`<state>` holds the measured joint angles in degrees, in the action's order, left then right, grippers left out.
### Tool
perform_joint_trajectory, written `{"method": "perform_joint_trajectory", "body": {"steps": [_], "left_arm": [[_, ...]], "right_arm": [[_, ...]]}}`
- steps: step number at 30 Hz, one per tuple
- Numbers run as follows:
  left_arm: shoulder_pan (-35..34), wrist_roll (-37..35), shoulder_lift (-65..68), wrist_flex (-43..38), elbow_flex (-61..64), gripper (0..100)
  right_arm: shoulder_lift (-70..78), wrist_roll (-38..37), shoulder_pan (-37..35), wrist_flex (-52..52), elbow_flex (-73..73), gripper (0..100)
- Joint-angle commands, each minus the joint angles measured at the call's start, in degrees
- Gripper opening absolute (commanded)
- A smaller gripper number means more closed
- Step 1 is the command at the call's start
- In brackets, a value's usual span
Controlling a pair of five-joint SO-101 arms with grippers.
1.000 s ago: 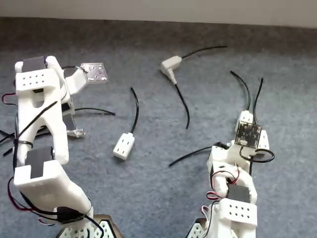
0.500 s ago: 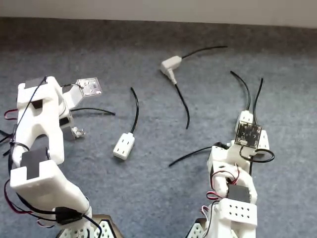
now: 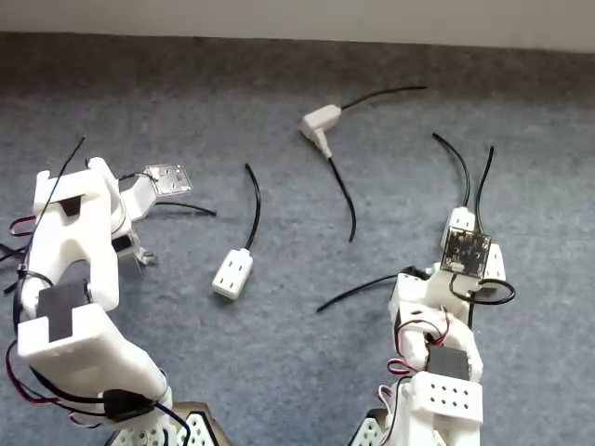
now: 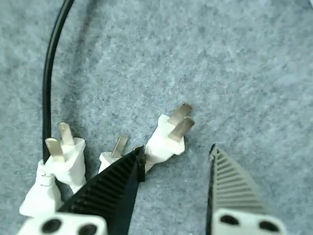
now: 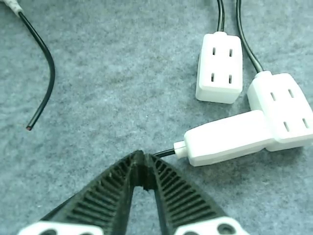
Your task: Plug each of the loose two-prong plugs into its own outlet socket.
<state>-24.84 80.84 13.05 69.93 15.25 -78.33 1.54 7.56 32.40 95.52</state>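
The left gripper [image 4: 177,148] is hanging open, grey table [image 4: 244,73] stretching beyond it, just beside a white plug [image 4: 164,142] with two metal prongs, while the right gripper [image 5: 145,156] is sitting closed, empty, near two sockets [image 5: 219,66].

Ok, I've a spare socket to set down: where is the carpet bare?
Bare: the near middle between the left arm and right arm, this side of the lone socket; also the far strip beside the angled plug. Crowded: the loose plugs at the left gripper, the two sockets before the right gripper.
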Motion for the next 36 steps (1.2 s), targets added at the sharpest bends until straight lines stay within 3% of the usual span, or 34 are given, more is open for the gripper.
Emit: {"method": "perform_joint_trajectory", "body": {"steps": [1, 5, 10, 14, 19, 22, 25, 33, 36], "left_arm": [[1.63, 28.22, -1.01, -0.88, 0.13, 10], [2.68, 28.04, -1.01, -0.97, 0.13, 2], [4.09, 28.04, -1.19, -0.18, 0.22, 1], [5.76, 28.04, -2.24, 7.91, -2.24, 1], [8.92, 27.96, -5.76, 24.44, -4.44, 1], [10.33, 26.99, -6.2, 28.4, -3.38, 1], [10.51, 20.84, -6.2, 20.66, -0.4, 1], [9.45, -11.69, -6.9, -23.74, 14.46, 1], [9.1, -18.73, -6.99, -29.54, 16.31, 1]], "right_arm": [[0.66, 0.35, 0.4, -1.45, 1.1, 0.9], [0.66, 0.35, 0.4, -1.45, 1.1, 0.9], [0.66, 0.35, 0.48, -1.45, 1.1, 0.9], [0.66, 0.35, 0.57, -1.45, 1.1, 0.9], [0.66, 0.35, 0.57, -1.45, 1.1, 0.9], [0.66, 0.35, 0.57, -1.45, 1.1, 0.9], [0.66, 0.35, 0.57, -1.45, 1.1, 0.9], [0.66, 0.35, 0.57, -1.45, 1.1, 0.9], [0.66, 0.35, 0.57, -1.45, 1.01, 0.9]]}}
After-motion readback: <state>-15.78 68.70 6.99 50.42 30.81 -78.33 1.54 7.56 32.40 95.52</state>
